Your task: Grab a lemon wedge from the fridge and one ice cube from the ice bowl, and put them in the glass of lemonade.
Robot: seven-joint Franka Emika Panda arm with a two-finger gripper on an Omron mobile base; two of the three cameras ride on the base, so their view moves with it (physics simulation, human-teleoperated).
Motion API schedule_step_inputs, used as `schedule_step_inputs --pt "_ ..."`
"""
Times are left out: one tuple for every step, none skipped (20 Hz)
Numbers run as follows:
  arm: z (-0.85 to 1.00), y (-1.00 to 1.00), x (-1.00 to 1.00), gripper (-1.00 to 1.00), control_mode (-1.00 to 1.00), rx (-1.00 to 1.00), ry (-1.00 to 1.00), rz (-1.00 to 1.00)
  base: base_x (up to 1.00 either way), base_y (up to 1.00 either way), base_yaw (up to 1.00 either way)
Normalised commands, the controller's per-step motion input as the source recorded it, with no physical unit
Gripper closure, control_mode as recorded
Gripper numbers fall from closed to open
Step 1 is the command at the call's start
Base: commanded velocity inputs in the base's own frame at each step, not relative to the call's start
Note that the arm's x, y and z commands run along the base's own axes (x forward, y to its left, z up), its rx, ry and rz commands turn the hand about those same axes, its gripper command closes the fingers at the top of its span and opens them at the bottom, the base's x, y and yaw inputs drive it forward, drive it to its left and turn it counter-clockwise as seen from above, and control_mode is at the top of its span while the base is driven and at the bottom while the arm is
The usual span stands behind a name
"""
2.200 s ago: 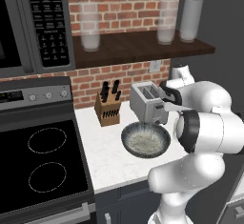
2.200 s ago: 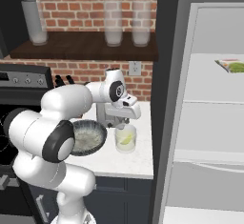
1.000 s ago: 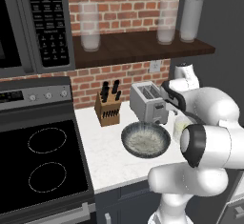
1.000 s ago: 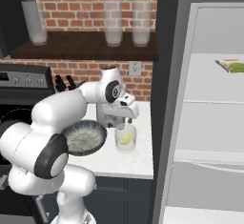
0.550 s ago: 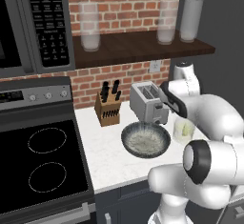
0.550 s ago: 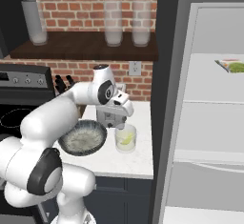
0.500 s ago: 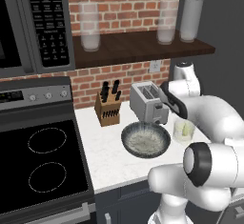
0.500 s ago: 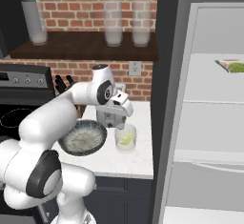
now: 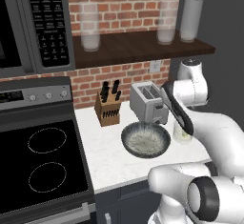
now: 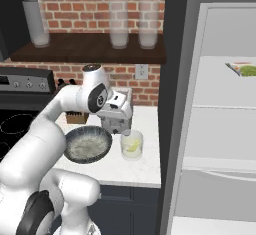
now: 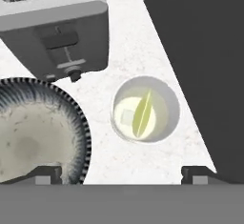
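White speckled stone counter (image 9: 107, 158) runs btwn the black glass cooktop (image 9: 40, 163) on our left and the tall light grey fridge (image 10: 175, 79) on our right, w/ red brick wall (image 9: 126, 1) behind and a dark wood shelf (image 9: 138, 46) holding tall frosted cloudy glasses (image 9: 89, 26). Black microwave (image 9: 45, 23) hangs over the stove; we can't read its keypad labels, too small. Fridge door stands open on white shelves (image 10: 225, 104); a small plate of greenish food (image 10: 243, 69) sits on an upper one.

On the counter: silver two-slot toaster (image 11: 55, 25), wood knife block (image 9: 107, 111), then the wide shallow dark grey ice bowl (image 11: 40, 130) just in front of the toaster. Short clear glass of lemonade (image 11: 145, 108) stands just beside the bowl, apart from it. Yellow-green lemon wedge (image 11: 141, 113) is in the glass, next to a pale ice cube (image 11: 125, 117).

Gripper (image 11: 123, 173) hangs above glass and bowl, fingers spread wide, nothing btwn them.
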Motion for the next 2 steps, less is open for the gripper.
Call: schedule_step_inputs --pt "0.31 0.29 -0.58 -1.0 -1.0 0.0 -0.09 0.13 0.0 0.0 0.0" --pt "0.34 0.12 -0.58 -1.0 -1.0 0.02 -0.07 0.13 0.0 0.0 0.0"
